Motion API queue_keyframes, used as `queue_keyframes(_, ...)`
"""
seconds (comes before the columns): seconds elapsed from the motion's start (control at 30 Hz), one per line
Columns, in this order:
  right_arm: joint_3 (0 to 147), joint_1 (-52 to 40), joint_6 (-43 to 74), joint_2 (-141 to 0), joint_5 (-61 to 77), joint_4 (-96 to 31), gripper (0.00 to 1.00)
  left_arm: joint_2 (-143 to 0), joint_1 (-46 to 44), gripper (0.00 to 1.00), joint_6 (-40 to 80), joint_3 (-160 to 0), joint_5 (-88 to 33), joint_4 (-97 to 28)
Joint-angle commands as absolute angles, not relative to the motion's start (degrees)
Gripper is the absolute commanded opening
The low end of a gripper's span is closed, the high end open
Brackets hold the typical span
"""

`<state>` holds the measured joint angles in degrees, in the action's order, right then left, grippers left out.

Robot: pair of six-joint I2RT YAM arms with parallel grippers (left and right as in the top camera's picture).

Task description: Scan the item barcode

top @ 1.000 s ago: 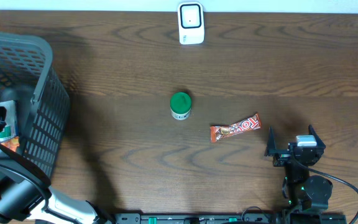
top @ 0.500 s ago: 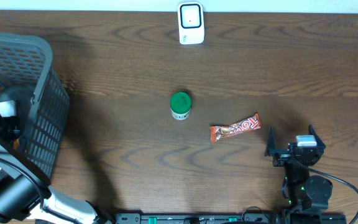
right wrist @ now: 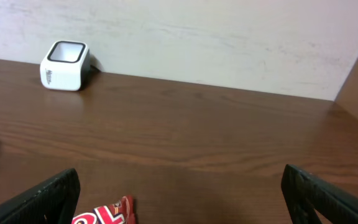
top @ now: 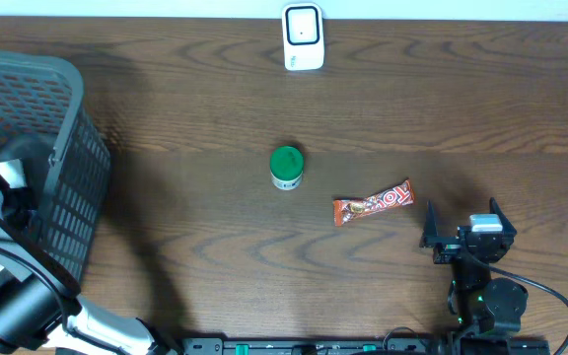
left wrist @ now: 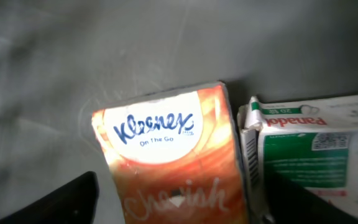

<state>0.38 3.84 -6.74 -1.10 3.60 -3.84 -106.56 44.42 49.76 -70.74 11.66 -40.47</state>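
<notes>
Orange, perhaps swirl-patterned Kleenex pack (left wrist: pixel 173 162), green-and-white Panadol box (left wrist: pixel 319 155), grey lattice basket (top: pixel 67 197).

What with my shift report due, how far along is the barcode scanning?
Done: nothing evident; a green-lidded tub and orange candy bar lie on the wooden table. In hand: the open left gripper hovers over an orange Kleenex tissue pack in the grey plastic basket. Left: grasp it, show it to the white scanner. Right gripper open.

Mock shop checkout on wooden table (top: pixel 195 99): shopping basket (top: pixel 68 123), barcode scanner (top: pixel 303 37), candy bar (top: pixel 374 201), tissue pack (left wrist: pixel 173 155).
</notes>
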Motion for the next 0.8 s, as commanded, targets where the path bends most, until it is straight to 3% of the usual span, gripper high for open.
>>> queue_keyframes(0.0,0.3,3.3,-7.4,-1.0,3.5,-4.1,0.99,-107.5,44.6,0.76,50.3,-68.4,12.5,-40.7)
queue_keyframes(0.23,0.3,3.3,-7.4,-1.0,3.5,-4.1,0.99,-107.5,44.6,0.47,50.1,-68.3,12.4,-42.3)
queue_keyframes(0.53,0.3,3.3,-7.4,-1.0,3.5,-4.1,0.99,-102.1,44.9,0.39,47.0,-75.7,10.7,-48.5)
queue_keyframes(0.77,0.3,3.3,-7.4,-1.0,3.5,-4.1,0.99,-89.2,44.9,0.39,46.8,-86.5,-4.2,-50.3)
